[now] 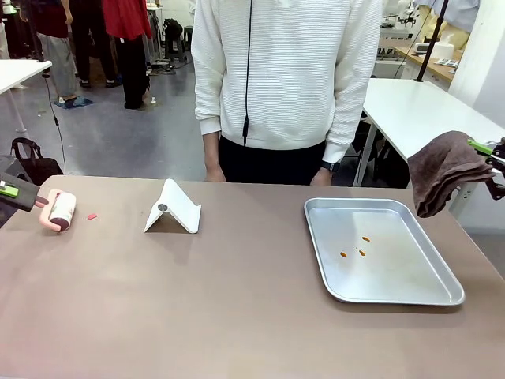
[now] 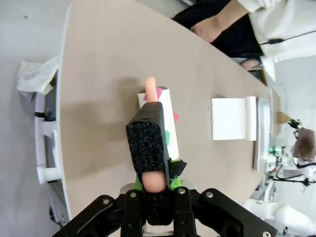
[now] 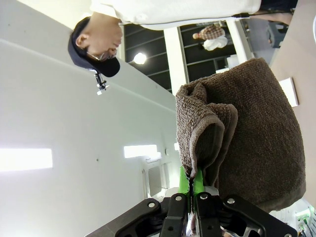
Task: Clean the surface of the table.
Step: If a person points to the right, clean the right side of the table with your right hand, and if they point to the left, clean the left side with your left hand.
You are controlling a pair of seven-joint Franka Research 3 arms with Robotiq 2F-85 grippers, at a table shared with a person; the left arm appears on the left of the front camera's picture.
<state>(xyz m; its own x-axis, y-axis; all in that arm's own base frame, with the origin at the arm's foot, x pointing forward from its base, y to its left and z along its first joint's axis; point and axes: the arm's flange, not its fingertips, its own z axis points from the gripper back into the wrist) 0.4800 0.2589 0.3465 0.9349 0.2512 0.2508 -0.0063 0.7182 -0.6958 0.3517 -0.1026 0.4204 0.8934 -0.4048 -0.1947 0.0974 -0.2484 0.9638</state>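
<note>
The taupe-brown table [image 1: 237, 308] spans the front view. At its left edge my left gripper [image 1: 11, 189] is shut on the pink handle of a lint roller [image 1: 61, 210], whose roll rests on the tabletop. In the left wrist view the gripper [image 2: 150, 148] clamps the handle and the roller [image 2: 165, 116] lies beyond it on the table [image 2: 103, 64]. A small pink scrap [image 1: 92, 216] lies just right of the roller. My right gripper [image 1: 485, 148] hangs off the table's right side, shut on a brown towel [image 1: 442, 170]. The towel [image 3: 247, 138] drapes from the gripper [image 3: 191, 180].
A silver tray [image 1: 394, 272] with a few orange crumbs [image 1: 355, 251] sits on the right half. A white folded stand [image 1: 175, 209] is left of centre. A person in a white sweater [image 1: 284, 71] stands at the far edge, hands by the table.
</note>
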